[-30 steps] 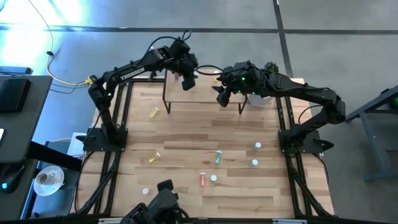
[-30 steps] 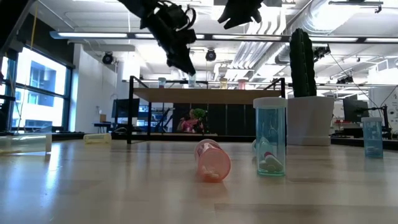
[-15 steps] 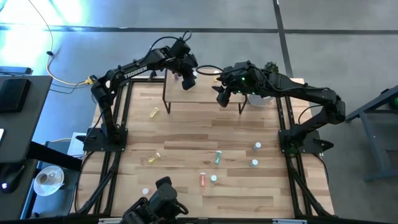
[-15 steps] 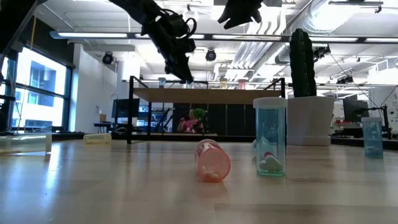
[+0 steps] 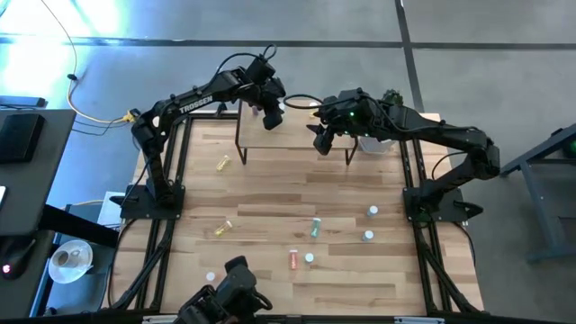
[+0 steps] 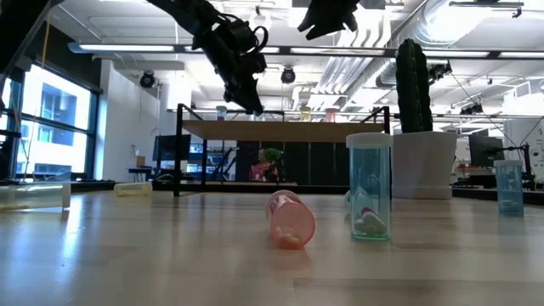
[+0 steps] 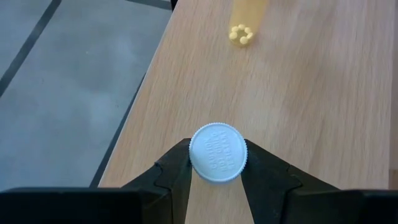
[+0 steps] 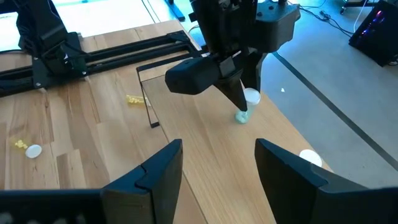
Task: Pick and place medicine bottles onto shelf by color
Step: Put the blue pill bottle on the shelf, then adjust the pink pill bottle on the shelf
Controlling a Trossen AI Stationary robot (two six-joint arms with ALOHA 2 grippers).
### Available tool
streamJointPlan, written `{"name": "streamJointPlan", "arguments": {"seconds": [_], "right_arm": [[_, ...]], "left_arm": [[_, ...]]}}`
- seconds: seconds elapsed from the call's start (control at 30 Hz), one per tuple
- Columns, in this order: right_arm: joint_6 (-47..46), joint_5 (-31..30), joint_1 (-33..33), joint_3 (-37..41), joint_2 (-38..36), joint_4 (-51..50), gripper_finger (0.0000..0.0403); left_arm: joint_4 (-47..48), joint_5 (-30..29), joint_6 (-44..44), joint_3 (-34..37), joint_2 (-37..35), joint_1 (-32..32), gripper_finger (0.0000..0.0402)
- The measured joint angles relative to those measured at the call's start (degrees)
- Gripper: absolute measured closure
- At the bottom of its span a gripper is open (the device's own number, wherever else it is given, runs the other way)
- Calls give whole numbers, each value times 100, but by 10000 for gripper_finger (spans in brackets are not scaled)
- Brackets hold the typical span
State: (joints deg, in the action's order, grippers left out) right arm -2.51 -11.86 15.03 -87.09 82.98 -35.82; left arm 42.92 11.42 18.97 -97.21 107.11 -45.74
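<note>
My left gripper (image 5: 270, 117) is over the left part of the shelf (image 5: 301, 139), a light-wood board on black legs at the table's far side. It is shut on a medicine bottle (image 7: 217, 152) with a white cap and a teal-green body (image 8: 241, 116). A yellow bottle (image 7: 247, 15) with yellow pills is on the shelf beyond it. In the low view, pale-capped bottles (image 6: 304, 112) stand on the shelf top. My right gripper (image 8: 217, 168) hangs open above the shelf's right part, holding nothing. My left gripper pinches the bottle between its two fingers at the white cap (image 7: 194, 163), one finger on each side. The fingers (image 8: 236, 93) slant down from above. The bottle's teal lower end is at the shelf board; I cannot tell whether it touches.
Loose bottles lie on the table: yellow ones (image 5: 222, 163) (image 5: 222, 229) on the left, a green one (image 5: 315, 227), a red one (image 5: 293, 259), and white-capped ones (image 5: 373, 211) (image 5: 367, 236). A cactus in a white pot (image 6: 422, 161) stands at the far right, beside the shelf.
</note>
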Motion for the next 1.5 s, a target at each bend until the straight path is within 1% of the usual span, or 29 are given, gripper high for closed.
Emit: {"name": "streamJointPlan", "arguments": {"seconds": [0.17,0.43,0.6,0.73,0.97,1.13,1.2,1.3,1.4,1.5], "right_arm": [[1,0,0,0,0,-1,210],[-1,0,0,0,0,-1,210],[-2,0,-2,0,0,-1,210],[-37,0,-4,0,0,-1,210],[-43,0,1,0,0,-66,210],[-45,-56,79,0,0,110,210],[-43,-205,83,0,0,163,210],[-9,-462,85,0,0,208,210],[-30,-551,114,0,0,251,210],[-186,-625,204,0,0,325,210]], "left_arm": [[4,-1,-77,4,0,0,272],[-29,-4,-77,17,2,0,221],[-64,-7,-77,17,-115,0,200],[-66,-9,-65,17,-323,0,193],[6,-14,-87,15,-884,20,195],[422,45,-58,11,-1349,110,197],[545,257,4,52,-1540,150,197],[505,1006,2,352,-1861,160,197],[256,1663,-154,876,-2200,178,197],[-289,1750,-331,1542,-2547,325,197]]}}
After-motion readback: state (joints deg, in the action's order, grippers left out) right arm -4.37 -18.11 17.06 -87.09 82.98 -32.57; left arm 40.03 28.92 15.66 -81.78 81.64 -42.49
